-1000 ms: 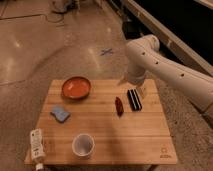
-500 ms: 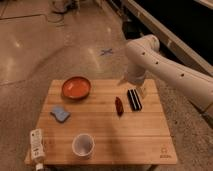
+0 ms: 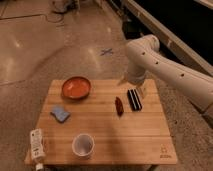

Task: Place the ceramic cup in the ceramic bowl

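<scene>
The ceramic cup (image 3: pixel 83 145) is white and round and stands upright near the front edge of the wooden table (image 3: pixel 145 135), left of centre. The ceramic bowl (image 3: pixel 76 87) is orange-red inside and sits at the back left of the table. My gripper (image 3: pixel 132 85) hangs at the end of the white arm (image 3: pixel 165 70) over the back right of the table, high above a black block. It is far from both the cup and the bowl and holds nothing that I can see.
A blue sponge (image 3: pixel 60 114) lies between the bowl and the cup. A white labelled bottle (image 3: pixel 36 145) lies at the front left corner. A small dark red object (image 3: pixel 119 106) and a black block (image 3: pixel 133 99) lie right of centre. Stone floor surrounds the table.
</scene>
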`<state>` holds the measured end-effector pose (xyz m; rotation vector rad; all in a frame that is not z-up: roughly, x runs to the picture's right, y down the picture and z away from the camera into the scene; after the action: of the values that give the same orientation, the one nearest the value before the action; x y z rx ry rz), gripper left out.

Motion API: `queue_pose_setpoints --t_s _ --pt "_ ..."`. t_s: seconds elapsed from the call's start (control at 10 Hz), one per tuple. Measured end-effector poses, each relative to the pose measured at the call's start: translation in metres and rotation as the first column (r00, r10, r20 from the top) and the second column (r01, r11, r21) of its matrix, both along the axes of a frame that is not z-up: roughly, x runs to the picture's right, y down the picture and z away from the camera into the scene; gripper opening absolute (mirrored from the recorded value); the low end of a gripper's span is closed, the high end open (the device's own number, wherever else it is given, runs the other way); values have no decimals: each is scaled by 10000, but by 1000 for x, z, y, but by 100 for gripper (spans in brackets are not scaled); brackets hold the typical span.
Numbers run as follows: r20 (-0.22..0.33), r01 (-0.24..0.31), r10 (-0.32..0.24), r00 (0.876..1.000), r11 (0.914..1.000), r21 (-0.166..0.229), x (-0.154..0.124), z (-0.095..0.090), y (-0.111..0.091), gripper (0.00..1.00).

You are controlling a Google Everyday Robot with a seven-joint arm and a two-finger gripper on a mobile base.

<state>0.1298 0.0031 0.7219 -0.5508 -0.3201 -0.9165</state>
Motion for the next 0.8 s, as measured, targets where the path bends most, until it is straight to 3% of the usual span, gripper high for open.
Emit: queue_pose_setpoints --t_s 0.3,0.4,0.6,0.7,0.8 --pt "748 448 -450 9962 9990 52 -20 -14 15 80" --pt "1307 872 -881 9875 9961 126 -35 -27 30 80" --pt "2022 1564 -1580 9665 9874 239 -51 -45 59 80" --pt "2334 1991 -2007 9514 9795 306 -57 -54 77 80" --pt "2654 2549 -2564 9294 9661 407 -65 -62 101 80"
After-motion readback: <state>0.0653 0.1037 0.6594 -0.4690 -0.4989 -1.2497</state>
